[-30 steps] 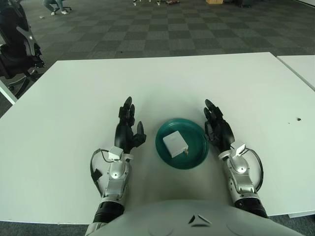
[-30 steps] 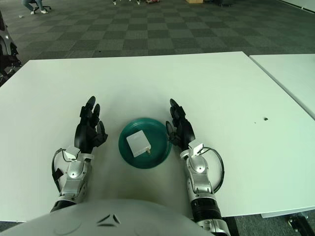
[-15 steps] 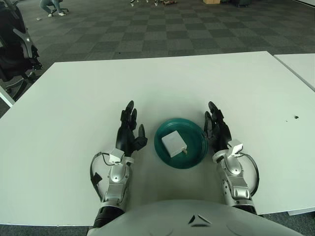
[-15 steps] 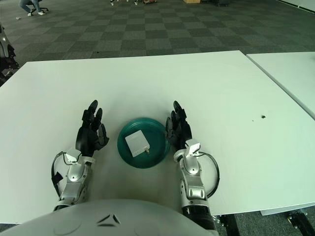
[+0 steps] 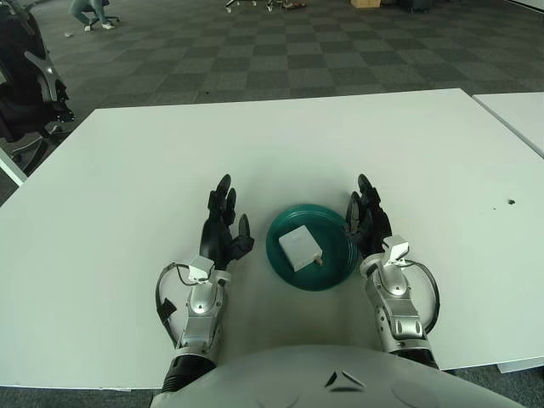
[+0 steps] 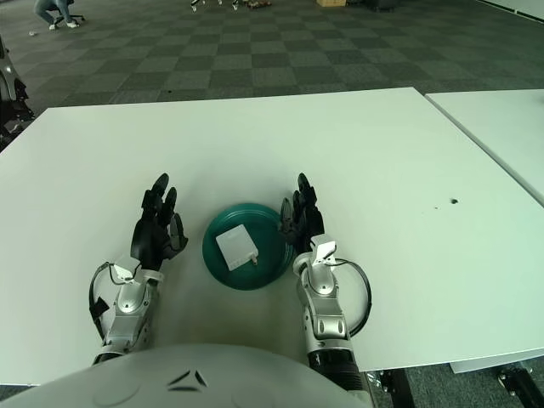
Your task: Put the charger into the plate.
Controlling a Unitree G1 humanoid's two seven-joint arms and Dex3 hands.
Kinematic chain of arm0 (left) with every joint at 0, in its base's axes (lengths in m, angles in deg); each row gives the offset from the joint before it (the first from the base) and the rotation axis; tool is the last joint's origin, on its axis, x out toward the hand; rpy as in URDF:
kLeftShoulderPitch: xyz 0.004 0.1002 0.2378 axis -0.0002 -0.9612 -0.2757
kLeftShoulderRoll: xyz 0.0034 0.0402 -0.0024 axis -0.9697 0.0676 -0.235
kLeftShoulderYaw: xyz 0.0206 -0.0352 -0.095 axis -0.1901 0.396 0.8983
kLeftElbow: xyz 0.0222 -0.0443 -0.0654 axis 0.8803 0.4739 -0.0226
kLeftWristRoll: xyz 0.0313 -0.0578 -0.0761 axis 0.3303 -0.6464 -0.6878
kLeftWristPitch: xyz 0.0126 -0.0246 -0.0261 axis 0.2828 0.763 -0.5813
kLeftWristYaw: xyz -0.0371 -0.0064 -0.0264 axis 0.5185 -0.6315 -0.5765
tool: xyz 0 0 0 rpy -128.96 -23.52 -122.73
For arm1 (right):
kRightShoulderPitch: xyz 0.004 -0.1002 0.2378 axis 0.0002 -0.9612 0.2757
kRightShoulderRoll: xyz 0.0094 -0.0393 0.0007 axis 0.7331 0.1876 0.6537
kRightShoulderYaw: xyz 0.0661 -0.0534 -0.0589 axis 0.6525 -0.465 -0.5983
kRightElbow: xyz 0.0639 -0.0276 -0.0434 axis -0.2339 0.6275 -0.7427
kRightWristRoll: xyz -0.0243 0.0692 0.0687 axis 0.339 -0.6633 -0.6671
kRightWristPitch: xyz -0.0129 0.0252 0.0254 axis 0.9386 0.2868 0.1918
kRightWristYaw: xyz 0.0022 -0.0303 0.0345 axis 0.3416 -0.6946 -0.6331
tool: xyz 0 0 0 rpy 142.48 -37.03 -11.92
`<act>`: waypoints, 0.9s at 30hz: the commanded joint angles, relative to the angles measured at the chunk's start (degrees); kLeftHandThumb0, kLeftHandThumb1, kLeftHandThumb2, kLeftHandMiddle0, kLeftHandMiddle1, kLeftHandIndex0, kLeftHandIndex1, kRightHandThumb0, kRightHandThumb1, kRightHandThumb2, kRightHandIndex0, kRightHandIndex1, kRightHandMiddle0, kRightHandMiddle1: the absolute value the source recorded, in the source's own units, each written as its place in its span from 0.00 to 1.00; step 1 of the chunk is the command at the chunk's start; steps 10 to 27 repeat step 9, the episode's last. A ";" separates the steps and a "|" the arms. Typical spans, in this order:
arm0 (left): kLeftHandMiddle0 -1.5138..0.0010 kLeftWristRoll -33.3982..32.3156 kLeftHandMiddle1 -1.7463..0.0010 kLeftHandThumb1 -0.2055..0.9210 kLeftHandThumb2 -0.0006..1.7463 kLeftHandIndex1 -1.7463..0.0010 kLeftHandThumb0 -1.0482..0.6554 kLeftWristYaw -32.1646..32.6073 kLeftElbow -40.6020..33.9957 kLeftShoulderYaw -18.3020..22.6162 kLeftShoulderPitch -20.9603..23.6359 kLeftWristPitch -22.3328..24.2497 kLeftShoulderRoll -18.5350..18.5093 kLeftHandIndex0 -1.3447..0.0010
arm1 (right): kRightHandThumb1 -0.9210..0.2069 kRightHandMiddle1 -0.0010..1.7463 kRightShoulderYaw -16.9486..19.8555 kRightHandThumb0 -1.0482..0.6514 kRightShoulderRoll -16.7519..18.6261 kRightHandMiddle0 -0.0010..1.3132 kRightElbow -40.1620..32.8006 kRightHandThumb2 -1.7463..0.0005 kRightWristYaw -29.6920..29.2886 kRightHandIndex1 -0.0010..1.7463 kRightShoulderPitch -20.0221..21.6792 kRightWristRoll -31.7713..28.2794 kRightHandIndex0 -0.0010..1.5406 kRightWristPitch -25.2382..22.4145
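A white square charger (image 5: 300,247) lies in the middle of a round dark-green plate (image 5: 332,262) near the table's front edge. My right hand (image 5: 367,223) shows at the plate's right rim, fingers spread and holding nothing. My left hand (image 5: 223,225) shows to the left of the plate, a short gap away, fingers spread and empty. In the right eye view the charger (image 6: 237,249) and plate (image 6: 269,259) appear between the same two hands.
The white table (image 5: 280,144) stretches far ahead and to both sides. A second white table (image 5: 518,115) stands at the right. A dark chair (image 5: 30,85) stands off the table's far left corner. A small dark mark (image 5: 510,202) dots the table at the right.
My right hand has shifted left, closer against the plate's right rim. The left hand, charger and plate have stayed where they were.
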 commanded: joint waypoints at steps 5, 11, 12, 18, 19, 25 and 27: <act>0.87 -0.22 1.00 1.00 0.53 0.73 0.12 0.13 11.50 1.55 -5.86 -1.46 0.62 1.00 | 0.00 0.01 1.67 0.15 0.32 0.01 15.48 0.55 -3.52 0.00 -3.05 2.01 0.00 2.42; 0.87 -0.28 1.00 1.00 0.53 0.72 0.12 -0.04 12.06 1.78 -5.71 -1.83 0.82 1.00 | 0.00 0.02 1.51 0.13 0.13 0.01 17.33 0.56 -3.14 0.00 -2.88 2.40 0.00 5.54; 0.87 -0.28 1.00 1.00 0.53 0.72 0.12 -0.04 12.06 1.78 -5.71 -1.83 0.82 1.00 | 0.00 0.02 1.51 0.13 0.13 0.01 17.33 0.56 -3.14 0.00 -2.88 2.40 0.00 5.54; 0.87 -0.28 1.00 1.00 0.53 0.72 0.12 -0.04 12.06 1.78 -5.71 -1.83 0.82 1.00 | 0.00 0.02 1.51 0.13 0.13 0.01 17.33 0.56 -3.14 0.00 -2.88 2.40 0.00 5.54; 0.87 -0.28 1.00 1.00 0.53 0.72 0.12 -0.04 12.06 1.78 -5.71 -1.83 0.82 1.00 | 0.00 0.02 1.51 0.13 0.13 0.01 17.33 0.56 -3.14 0.00 -2.88 2.40 0.00 5.54; 0.87 -0.28 1.00 1.00 0.53 0.72 0.12 -0.04 12.06 1.78 -5.71 -1.83 0.82 1.00 | 0.00 0.02 1.51 0.13 0.13 0.01 17.33 0.56 -3.14 0.00 -2.88 2.40 0.00 5.54; 0.87 -0.28 1.00 1.00 0.53 0.72 0.12 -0.04 12.06 1.78 -5.71 -1.83 0.82 1.00 | 0.00 0.02 1.51 0.13 0.13 0.01 17.33 0.56 -3.14 0.00 -2.88 2.40 0.00 5.54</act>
